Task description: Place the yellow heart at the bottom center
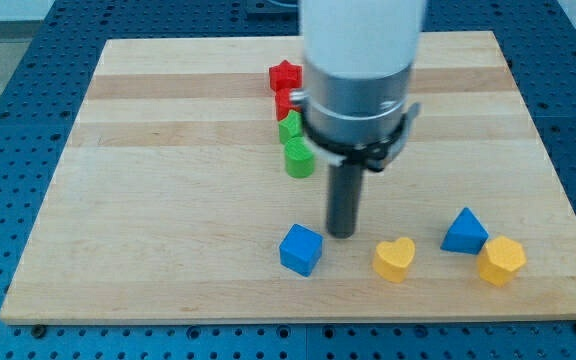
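Yellow heart-shaped plastic block (395,258) sits bottom right of centre on the wooden counter (168,200).
My tip (341,233), a bare rod end effector with nothing to open or clamp, stands between heart and blue cube (301,249); pushing from here risks shoving the heart rightward or clipping the cube.

Even, bright overhead light falls on the pale worktop (168,200), leaving only short soft shadows beneath the blocks and no harsh glare, while the close, pale arm housing (363,40) at the view's top looks soft and slightly blurred.
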